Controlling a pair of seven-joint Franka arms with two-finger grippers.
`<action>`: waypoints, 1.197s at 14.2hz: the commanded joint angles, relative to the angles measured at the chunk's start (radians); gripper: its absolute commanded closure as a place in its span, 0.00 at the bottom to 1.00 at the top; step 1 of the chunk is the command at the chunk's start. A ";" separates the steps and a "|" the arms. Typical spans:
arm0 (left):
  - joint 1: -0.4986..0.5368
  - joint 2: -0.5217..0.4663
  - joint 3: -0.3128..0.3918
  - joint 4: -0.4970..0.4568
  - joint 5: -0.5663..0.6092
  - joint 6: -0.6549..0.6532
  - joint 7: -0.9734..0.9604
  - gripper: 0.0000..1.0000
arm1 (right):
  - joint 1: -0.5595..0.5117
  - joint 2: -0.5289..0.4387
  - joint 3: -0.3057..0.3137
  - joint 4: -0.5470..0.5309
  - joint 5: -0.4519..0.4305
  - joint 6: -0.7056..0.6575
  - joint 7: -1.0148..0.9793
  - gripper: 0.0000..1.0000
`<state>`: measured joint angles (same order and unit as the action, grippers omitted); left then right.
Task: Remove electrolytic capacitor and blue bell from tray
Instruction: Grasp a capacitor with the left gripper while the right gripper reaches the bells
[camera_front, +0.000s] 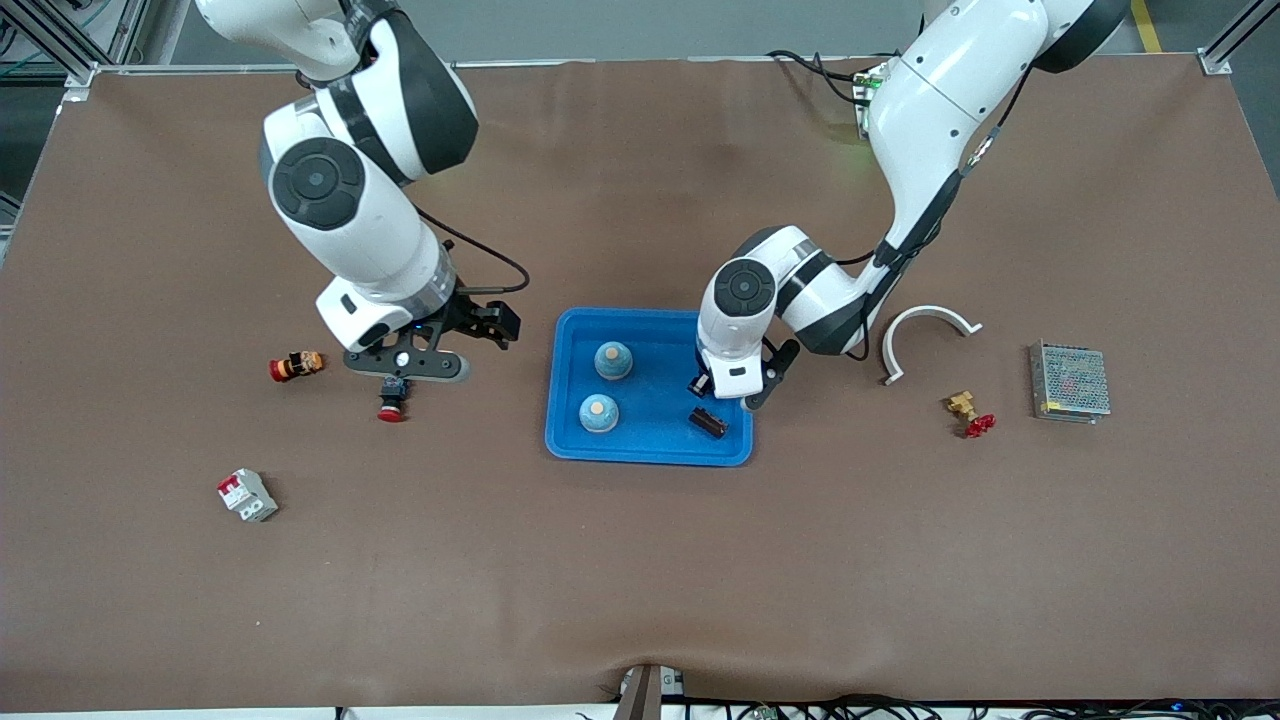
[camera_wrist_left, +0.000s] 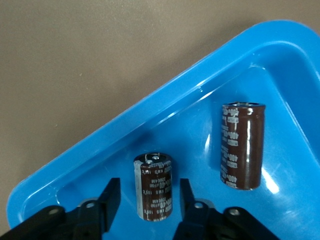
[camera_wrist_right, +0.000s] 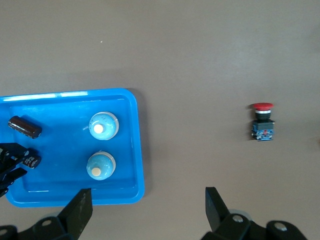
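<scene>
A blue tray (camera_front: 650, 448) sits mid-table and also shows in the right wrist view (camera_wrist_right: 60, 197). Two light-blue bells (camera_front: 613, 361) (camera_front: 598, 412) stand in it. A brown capacitor (camera_front: 707, 422) lies in its corner nearest the left arm. My left gripper (camera_front: 735, 392) is low over that end of the tray. It is open around a second brown capacitor (camera_wrist_left: 153, 186), with a gap on each side; the first capacitor (camera_wrist_left: 242, 146) lies beside it. My right gripper (camera_wrist_right: 147, 200) is open and empty over bare table beside the tray, toward the right arm's end.
A red push button (camera_front: 391, 402) lies under the right hand, with an orange-red part (camera_front: 296, 366) and a breaker (camera_front: 247, 495) nearby. Toward the left arm's end lie a white curved bracket (camera_front: 925, 335), a brass valve (camera_front: 970, 412) and a metal power supply (camera_front: 1070, 381).
</scene>
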<state>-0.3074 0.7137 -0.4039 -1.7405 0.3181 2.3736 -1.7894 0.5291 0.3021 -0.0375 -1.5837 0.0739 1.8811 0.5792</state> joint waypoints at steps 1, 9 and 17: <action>-0.009 0.015 0.003 0.018 0.027 0.012 -0.028 0.74 | 0.026 0.026 -0.010 0.004 0.006 0.032 0.021 0.00; -0.004 -0.091 0.000 0.057 0.032 -0.069 -0.015 1.00 | 0.058 0.090 -0.010 0.004 0.014 0.105 0.028 0.00; 0.216 -0.252 -0.015 0.151 -0.074 -0.418 0.449 1.00 | 0.146 0.158 -0.008 0.004 0.017 0.184 0.139 0.00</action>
<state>-0.1613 0.5042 -0.4036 -1.5715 0.2691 2.0079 -1.4797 0.6529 0.4410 -0.0373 -1.5852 0.0742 2.0431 0.6829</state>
